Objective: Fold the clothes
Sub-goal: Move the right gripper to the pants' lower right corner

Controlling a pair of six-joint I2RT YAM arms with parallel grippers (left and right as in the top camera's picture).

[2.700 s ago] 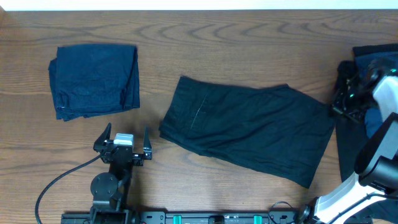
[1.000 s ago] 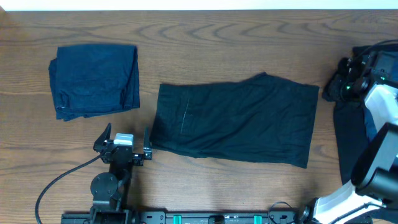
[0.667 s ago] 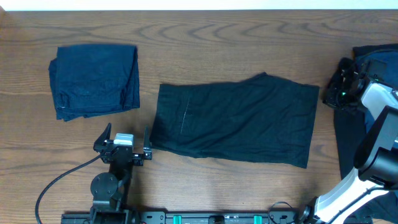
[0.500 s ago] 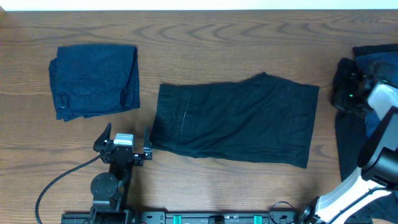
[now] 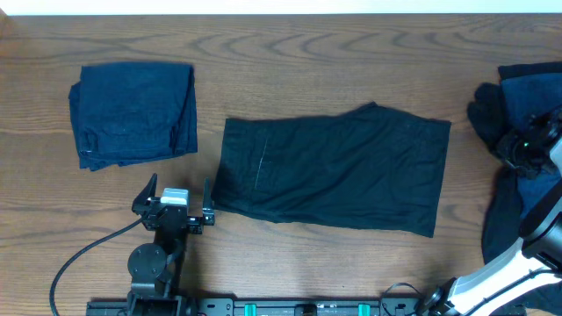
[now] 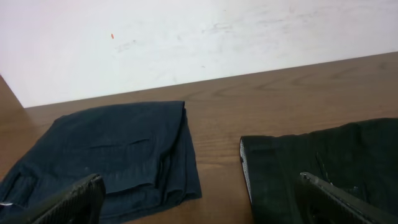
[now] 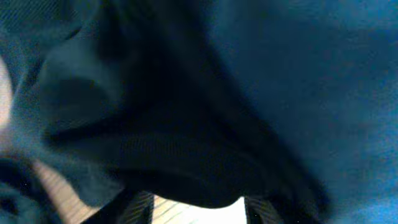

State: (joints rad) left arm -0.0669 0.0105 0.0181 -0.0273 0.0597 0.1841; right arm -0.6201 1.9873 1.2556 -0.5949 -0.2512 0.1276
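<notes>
The clothes (image 5: 329, 171) lie in three places on the wooden surface (image 5: 334, 53). The black garment (image 6: 323, 168) is spread flat and wide near the middle, roughly rectangular, with a slight peak on its far edge and a faint pale line near its left end. The left wrist view shows a pale strip (image 6: 245, 174) along that end. A folded navy garment (image 5: 132, 114) sits well apart at the far left. A heap of dark cloth (image 5: 531, 88), navy and black, is bunched at the right edge.

The left gripper (image 5: 178, 188) is held raised, just beside the black garment's near left corner, its jaws spread wide and empty. A black cable (image 5: 79, 254) trails from its arm.

The right gripper (image 5: 524, 151) is over the heap. Its wrist view is filled with blurred folds of cloth right up against the fingers (image 7: 138, 209). The fingers seem to stand somewhat apart, but their tips are hidden, so I cannot tell whether the jaws pinch anything.
</notes>
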